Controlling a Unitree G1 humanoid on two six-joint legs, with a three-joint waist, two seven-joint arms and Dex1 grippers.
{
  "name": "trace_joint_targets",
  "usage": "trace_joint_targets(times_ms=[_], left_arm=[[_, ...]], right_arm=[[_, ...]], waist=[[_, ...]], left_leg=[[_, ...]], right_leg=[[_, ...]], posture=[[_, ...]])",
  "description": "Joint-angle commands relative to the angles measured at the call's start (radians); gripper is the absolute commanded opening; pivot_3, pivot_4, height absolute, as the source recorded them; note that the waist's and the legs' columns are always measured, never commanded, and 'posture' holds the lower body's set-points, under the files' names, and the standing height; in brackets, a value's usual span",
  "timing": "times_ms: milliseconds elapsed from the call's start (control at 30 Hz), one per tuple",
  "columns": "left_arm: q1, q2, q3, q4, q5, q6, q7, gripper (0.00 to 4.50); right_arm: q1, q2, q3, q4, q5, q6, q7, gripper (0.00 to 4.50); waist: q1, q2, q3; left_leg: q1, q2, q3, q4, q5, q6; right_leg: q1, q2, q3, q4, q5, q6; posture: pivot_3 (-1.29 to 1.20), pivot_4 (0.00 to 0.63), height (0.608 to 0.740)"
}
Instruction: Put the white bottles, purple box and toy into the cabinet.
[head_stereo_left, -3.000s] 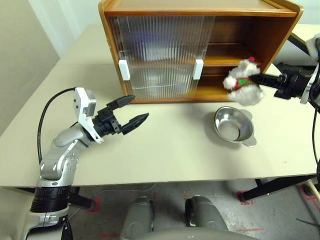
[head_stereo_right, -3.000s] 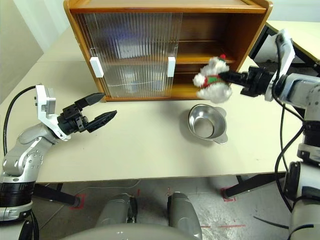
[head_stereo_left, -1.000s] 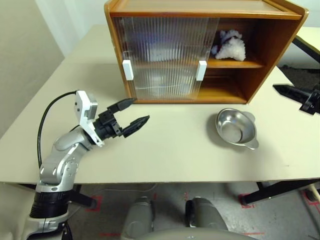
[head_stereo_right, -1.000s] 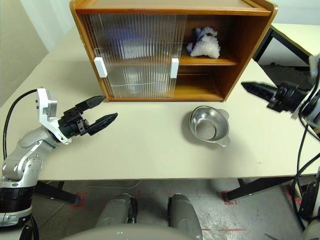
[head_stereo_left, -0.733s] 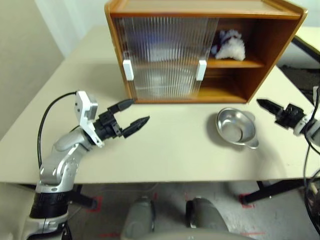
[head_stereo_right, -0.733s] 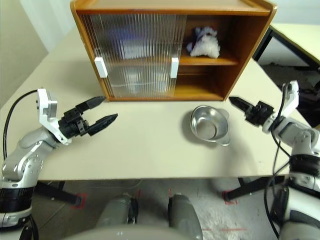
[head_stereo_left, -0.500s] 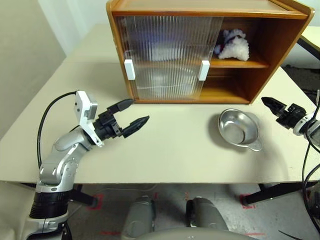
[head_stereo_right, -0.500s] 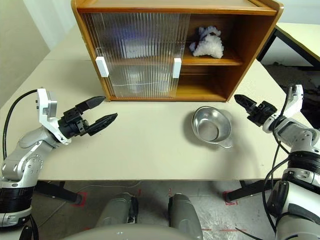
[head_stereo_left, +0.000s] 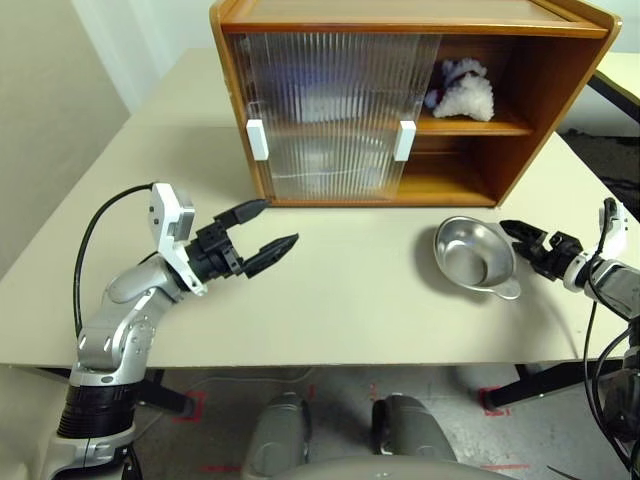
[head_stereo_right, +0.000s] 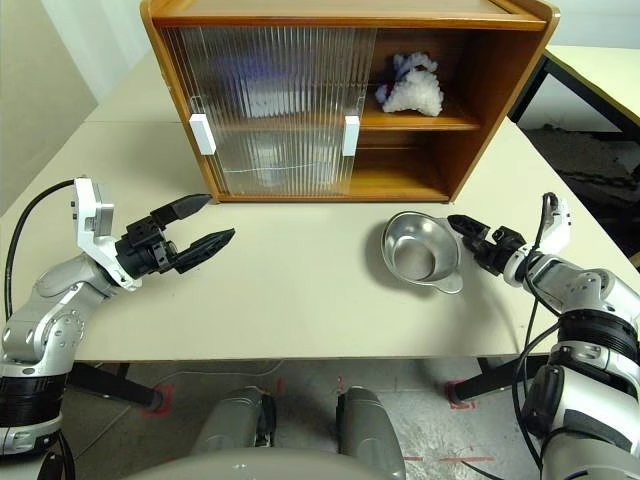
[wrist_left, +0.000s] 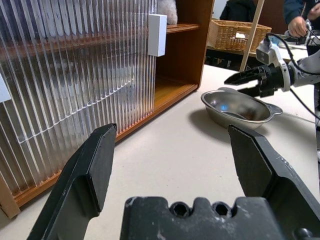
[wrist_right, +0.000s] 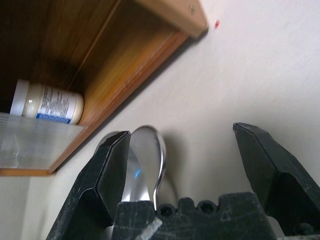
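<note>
Fluffy white plush toy (head_stereo_left: 462, 90) sits on upper shelf of orange-brown wooden cabinet (head_stereo_left: 560, 90). Right gripper (head_stereo_right: 478, 238) nearer, jaws released, empty, low beside round steel bowl (head_stereo_right: 420, 251). Left gripper (head_stereo_left: 259, 229) also released.

cabinet (head_stereo_left: 540, 90) is orange-brown wood, smooth with a soft sheen; its sliding doors (head_stereo_left: 330, 110) are ribbed translucent plastic with matt white block handles (head_stereo_left: 405, 141). toy (head_stereo_left: 462, 89) on the upper shelf looks fluffy white plush. bowl (head_stereo_left: 472, 257) near the table's right edge is shiny polished metal. table (head_stereo_left: 350, 300) top is matt beige, smooth. white bottle (wrist_right: 47, 102) is smooth plastic with a printed label. gripper fingers (wrist_left: 92, 170) are matt black plastic.
</note>
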Motion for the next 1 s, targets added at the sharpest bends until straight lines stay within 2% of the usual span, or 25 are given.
trace_joint_targets(times_ms=[33, 167, 333, 400, 500, 667, 833, 1000], left_arm=[[0.000, 0.012, -0.001, -0.004, 0.009, -0.007, -0.007, 4.50], [0.000, 0.019, 0.005, -0.010, 0.005, 0.000, -0.005, 4.50], [-0.002, 0.024, 0.003, -0.023, -0.002, 0.011, 0.004, 4.50], [-0.005, 0.022, 0.000, -0.027, -0.003, 0.015, 0.008, 4.50], [-0.009, 0.021, -0.003, -0.027, -0.005, 0.019, 0.011, 4.50], [-0.015, 0.022, -0.002, -0.024, -0.006, 0.023, 0.009, 4.50], [-0.021, 0.024, -0.001, -0.025, -0.006, 0.029, 0.010, 4.50], [-0.023, 0.027, 0.002, -0.032, -0.008, 0.037, 0.012, 4.50]], right_arm=[[-0.003, 0.021, 0.000, -0.014, 0.032, 0.038, 0.014, 4.07], [-0.004, 0.026, 0.000, -0.026, 0.042, 0.048, 0.017, 2.80], [0.003, 0.025, -0.006, -0.039, 0.051, 0.042, 0.014, 0.89], [0.011, 0.025, -0.009, -0.047, 0.062, 0.040, 0.012, 0.32], [0.026, 0.027, -0.021, -0.069, 0.090, 0.050, 0.002, 0.08], [0.030, 0.043, -0.077, -0.095, 0.162, 0.091, -0.035, 0.00], [-0.024, 0.118, -0.231, -0.097, 0.308, 0.110, -0.144, 0.00], [-0.089, 0.209, -0.339, -0.080, 0.395, 0.031, -0.263, 0.00]], waist=[[-0.001, 0.000, 0.000], [0.000, 0.000, 0.000], [0.000, 0.000, 0.000], [0.000, -0.001, -0.001], [0.014, -0.004, -0.003], [0.027, -0.006, -0.004], [0.025, -0.004, -0.003], [0.011, -0.001, -0.002]], left_leg=[[0.000, 0.000, 0.000, 0.000, 0.000, 0.000], [0.000, 0.000, 0.000, 0.000, 0.000, 0.000], [0.000, 0.000, 0.000, 0.000, 0.000, 0.000], [0.000, 0.000, 0.000, 0.000, 0.000, 0.000], [0.000, 0.000, -0.001, 0.000, 0.000, 0.000], [0.000, 0.000, 0.000, 0.000, 0.000, 0.000], [0.000, 0.000, 0.000, 0.000, 0.000, -0.001], [-0.001, 0.001, 0.001, -0.001, 0.000, -0.001]], right_leg=[[0.000, 0.000, 0.000, 0.000, 0.000, 0.000], [0.000, 0.000, 0.000, 0.000, 0.000, 0.000], [0.000, 0.000, 0.000, 0.000, 0.000, 0.000], [0.000, 0.000, 0.000, 0.000, 0.000, 0.000], [0.001, -0.001, -0.001, -0.001, 0.000, 0.000], [0.002, -0.002, -0.001, -0.002, 0.001, 0.001], [0.000, -0.002, -0.001, -0.002, 0.001, 0.001], [-0.001, -0.001, -0.001, -0.002, 0.001, 0.000]], posture=[[0.13, 0.000, 0.740], [0.13, 0.000, 0.740], [0.13, 0.000, 0.740], [0.13, 0.000, 0.740], [0.12, 0.000, 0.740], [0.12, 0.002, 0.740], [0.12, 0.002, 0.740], [0.12, 0.002, 0.740]])
